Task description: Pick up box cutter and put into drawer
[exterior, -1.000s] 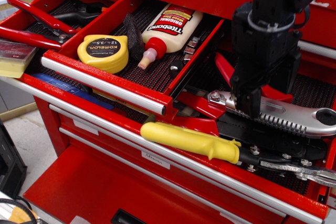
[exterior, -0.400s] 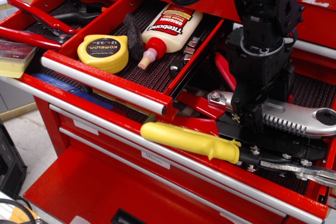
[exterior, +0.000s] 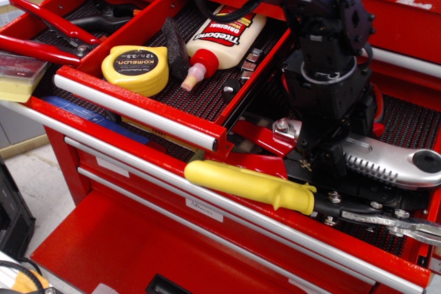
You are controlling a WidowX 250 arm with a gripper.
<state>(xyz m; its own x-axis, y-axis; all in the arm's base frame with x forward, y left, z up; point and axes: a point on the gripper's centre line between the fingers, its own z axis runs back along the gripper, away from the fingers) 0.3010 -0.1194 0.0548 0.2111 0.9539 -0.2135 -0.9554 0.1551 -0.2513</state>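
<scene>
The box cutter [exterior: 386, 163], a long silver tool with a ridged edge and a round hole at its right end, lies in the wide red drawer at the right. My black gripper [exterior: 324, 160] has come down on its left part. The fingers stand on either side of the blade body and appear closed on it. The cutter still rests among the tools below it. The narrow red drawer [exterior: 131, 111], with a silver pull bar and a black dotted liner, stands open to the left of my gripper.
The narrow drawer holds a yellow tape measure [exterior: 135, 68], a glue bottle [exterior: 224, 36] and small metal bits. A yellow-handled tool [exterior: 251, 185] lies just in front of the cutter. Red-handled pliers [exterior: 48, 29] lie in the far-left drawer. The wide drawer's front rail [exterior: 207, 204] runs below.
My gripper has moved down and slightly left onto the box cutter. The cutter's right end has shifted a little lower.
</scene>
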